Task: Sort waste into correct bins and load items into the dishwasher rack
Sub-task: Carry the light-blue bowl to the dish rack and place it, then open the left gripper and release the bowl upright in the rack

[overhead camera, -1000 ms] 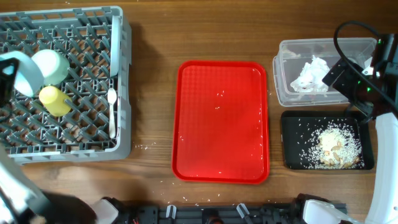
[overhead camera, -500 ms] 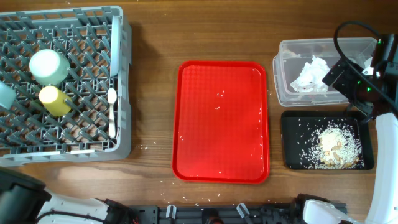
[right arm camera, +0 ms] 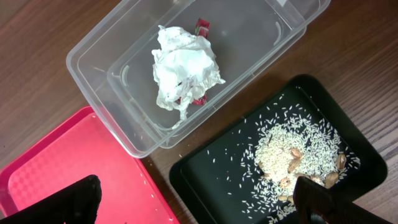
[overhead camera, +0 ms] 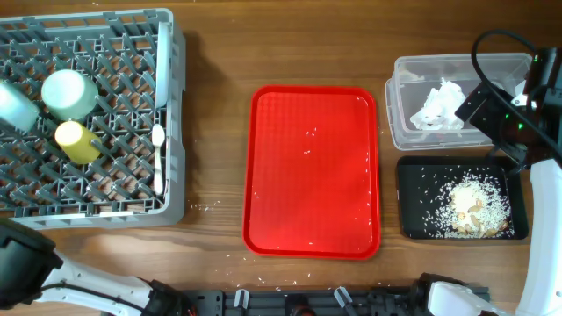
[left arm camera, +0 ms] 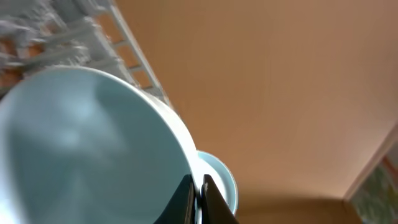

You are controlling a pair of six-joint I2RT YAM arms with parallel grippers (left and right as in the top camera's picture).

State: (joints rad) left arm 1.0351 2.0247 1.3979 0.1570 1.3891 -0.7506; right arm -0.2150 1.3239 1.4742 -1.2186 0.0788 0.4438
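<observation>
- We pinch the bowl (left arm camera: 81,149) by its rim with the left gripper (left arm camera: 198,186), at the rack's (overhead camera: 173,105) left edge.
- Our right gripper (right arm camera: 198,200) gapes above the tub (right arm camera: 93,68) and black tray (right arm camera: 205,180).
- The tissue (right arm camera: 183,71) lies in the tub, rice (right arm camera: 292,152) in the black tray.

Counts, as seen standing at the near edge of the table.

- **Dishwasher rack** (overhead camera: 174,105): one, far left.
- **Red tray** (overhead camera: 312,193): one, centre.
- **Bins:** two at the right, one clear tub (overhead camera: 395,114) on the far side and one black tray (overhead camera: 406,219) on the near side.
- **Waste:**
  - One crumpled tissue (overhead camera: 439,105).
  - One red wrapper (right arm camera: 202,26), peeking out at two spots under the tissue.
  - One heap of rice and scraps (overhead camera: 474,206), plus loose grains beyond counting.
- **Dishes at the rack:**
  - Two pale blue-green pieces, a bowl (overhead camera: 70,92) and a second bowl (overhead camera: 13,105).
  - One yellow cup (overhead camera: 77,140).
  - One white utensil (overhead camera: 158,158).

The blurred left wrist view also shows two pale round pieces, probably the same pair.
</observation>
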